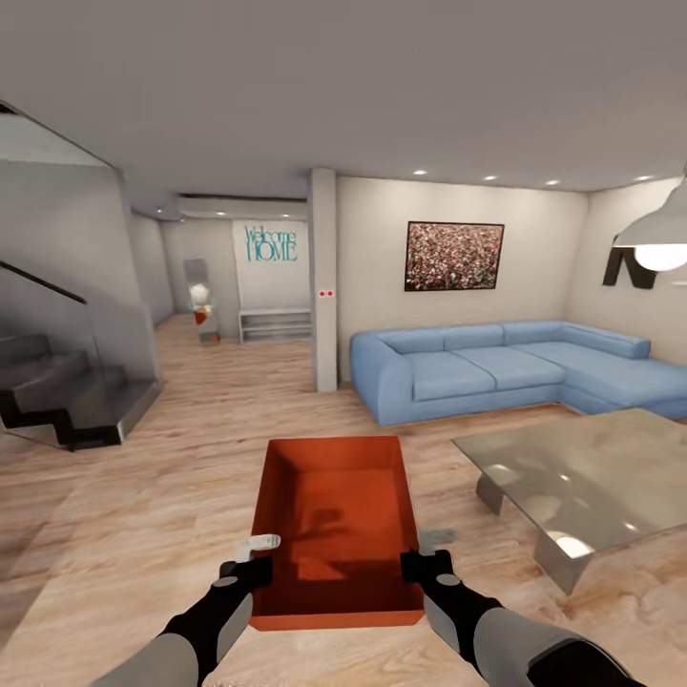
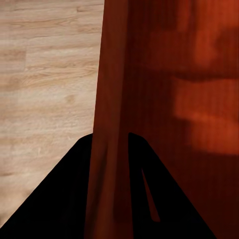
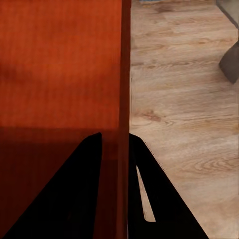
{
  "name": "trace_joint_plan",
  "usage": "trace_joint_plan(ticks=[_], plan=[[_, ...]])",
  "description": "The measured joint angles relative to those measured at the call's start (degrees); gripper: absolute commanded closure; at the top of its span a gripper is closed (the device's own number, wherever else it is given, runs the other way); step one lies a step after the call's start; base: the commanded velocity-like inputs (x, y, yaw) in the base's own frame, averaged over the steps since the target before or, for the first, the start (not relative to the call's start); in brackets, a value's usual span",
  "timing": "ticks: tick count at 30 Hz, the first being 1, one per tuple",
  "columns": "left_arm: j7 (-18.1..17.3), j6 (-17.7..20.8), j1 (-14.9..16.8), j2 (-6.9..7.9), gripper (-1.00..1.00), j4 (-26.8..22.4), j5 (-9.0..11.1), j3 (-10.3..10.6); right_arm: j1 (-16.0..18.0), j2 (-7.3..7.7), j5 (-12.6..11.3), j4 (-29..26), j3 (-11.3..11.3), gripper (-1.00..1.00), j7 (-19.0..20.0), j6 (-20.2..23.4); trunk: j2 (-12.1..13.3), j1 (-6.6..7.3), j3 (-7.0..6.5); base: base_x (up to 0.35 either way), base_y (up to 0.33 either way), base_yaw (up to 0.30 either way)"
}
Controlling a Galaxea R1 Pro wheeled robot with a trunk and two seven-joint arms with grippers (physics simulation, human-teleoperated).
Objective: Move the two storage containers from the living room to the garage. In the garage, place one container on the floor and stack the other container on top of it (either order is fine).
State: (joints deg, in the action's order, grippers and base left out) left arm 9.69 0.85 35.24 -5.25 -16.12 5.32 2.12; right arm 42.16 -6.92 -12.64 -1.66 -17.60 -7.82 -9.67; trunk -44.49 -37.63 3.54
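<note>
Here: orange-red storage container [image 1: 339, 520] held level above wood-plank floor [image 1: 143, 496], between both arms. Left gripper [image 1: 250, 571] clamped on its left wall, right gripper [image 1: 420, 568] clamped on right wall. Blue sofa [image 1: 477, 367], glass table [image 1: 582, 472] nearby.

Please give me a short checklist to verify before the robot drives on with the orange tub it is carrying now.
1. Left gripper on the storage container: ok, its fingers straddle the left wall.
2. Right gripper on the tub: ok, its fingers straddle the right wall.
3. Tub level: ok, it sits roughly even between both arms in the head view.
4. Tub contents: ok, the inside looks empty.
5. Glass coffee table: ok, apart from the tub, but close on the right.
6. Path ahead past the pillar: ok, wood floor is open toward the hallway.
7. Second tub: cannot tell where it is.
</note>
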Motion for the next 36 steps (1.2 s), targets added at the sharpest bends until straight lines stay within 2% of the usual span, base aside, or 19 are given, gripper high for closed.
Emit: trace_joint_plan(ticks=[20,36], plan=[[-0.02,0.0,0.0,0.02,1.0,0.27,0.18,0.03,0.0,-0.03,0.0,0.05,-0.11,1.0,-0.03,0.26,0.0,0.02,0.0,0.034,0.0,0.294],[0.01,0.0,0.01,-0.01,1.0,0.2,0.15,0.07,0.0,0.01,0.09,0.08,0.04,1.0,0.02,0.12,-0.01,0.03,0.0,0.31,0.0,0.021]])
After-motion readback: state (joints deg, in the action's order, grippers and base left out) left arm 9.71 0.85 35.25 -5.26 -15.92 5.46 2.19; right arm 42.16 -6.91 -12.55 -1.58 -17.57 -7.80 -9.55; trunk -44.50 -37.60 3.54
